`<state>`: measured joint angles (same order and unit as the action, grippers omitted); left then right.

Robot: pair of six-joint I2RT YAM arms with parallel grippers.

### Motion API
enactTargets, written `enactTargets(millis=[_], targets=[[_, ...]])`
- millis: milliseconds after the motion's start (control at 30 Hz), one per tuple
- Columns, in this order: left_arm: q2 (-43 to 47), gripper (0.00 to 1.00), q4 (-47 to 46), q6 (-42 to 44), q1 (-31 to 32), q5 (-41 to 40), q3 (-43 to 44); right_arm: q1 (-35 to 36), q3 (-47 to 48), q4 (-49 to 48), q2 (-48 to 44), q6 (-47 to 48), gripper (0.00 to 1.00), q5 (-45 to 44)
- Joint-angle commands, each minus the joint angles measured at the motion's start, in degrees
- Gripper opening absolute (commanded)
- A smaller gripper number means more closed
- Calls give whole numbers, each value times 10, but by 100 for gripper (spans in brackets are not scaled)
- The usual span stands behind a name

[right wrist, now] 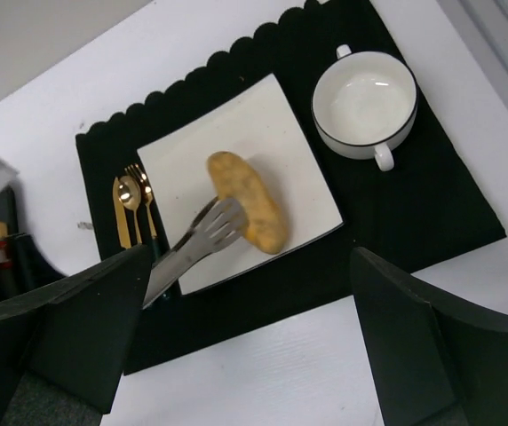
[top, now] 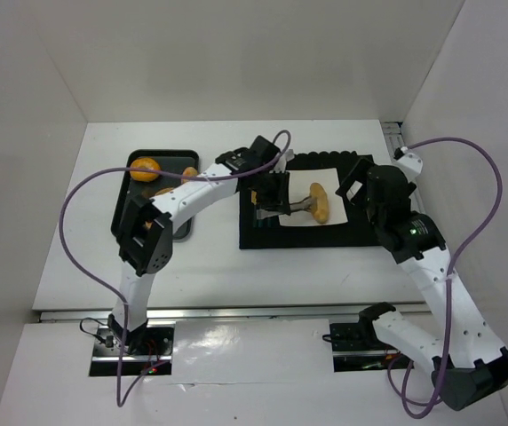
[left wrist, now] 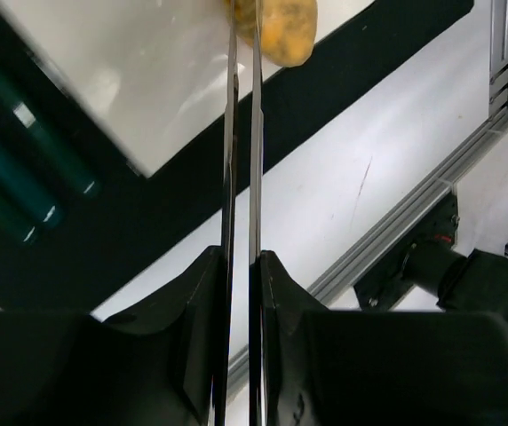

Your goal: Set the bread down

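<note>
A long golden bread roll (top: 320, 202) is over the white square plate (top: 325, 173) on the black placemat (top: 263, 235). My left gripper (top: 272, 197) is shut on metal tongs (top: 300, 207), whose tips clasp the roll's side. In the left wrist view the gripper (left wrist: 242, 266) holds the two tong blades (left wrist: 241, 133) close together, with the roll (left wrist: 285, 27) at their far end. I cannot tell whether the roll touches the plate. My right gripper (top: 361, 186) is open and empty, high above the mat (right wrist: 254, 311), looking down on the roll (right wrist: 247, 202) and the tongs (right wrist: 196, 244).
A white two-handled bowl (right wrist: 365, 105) stands on the mat right of the plate (right wrist: 272, 124). Gold cutlery (right wrist: 130, 200) lies on the mat's left side. A dark tray (top: 123, 209) at the left holds more rolls (top: 147, 169).
</note>
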<state>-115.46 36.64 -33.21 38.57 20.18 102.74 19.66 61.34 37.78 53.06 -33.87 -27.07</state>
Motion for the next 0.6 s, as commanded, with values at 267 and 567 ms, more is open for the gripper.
enactTargets(millis=[267,567], targets=[[-84,47,-6,-22,7,-6,126,-4,-6,44,-5,-19,100,-17],[-28,54,40,3,7,-28,158,-4,11,44,13,-14,100,-17]])
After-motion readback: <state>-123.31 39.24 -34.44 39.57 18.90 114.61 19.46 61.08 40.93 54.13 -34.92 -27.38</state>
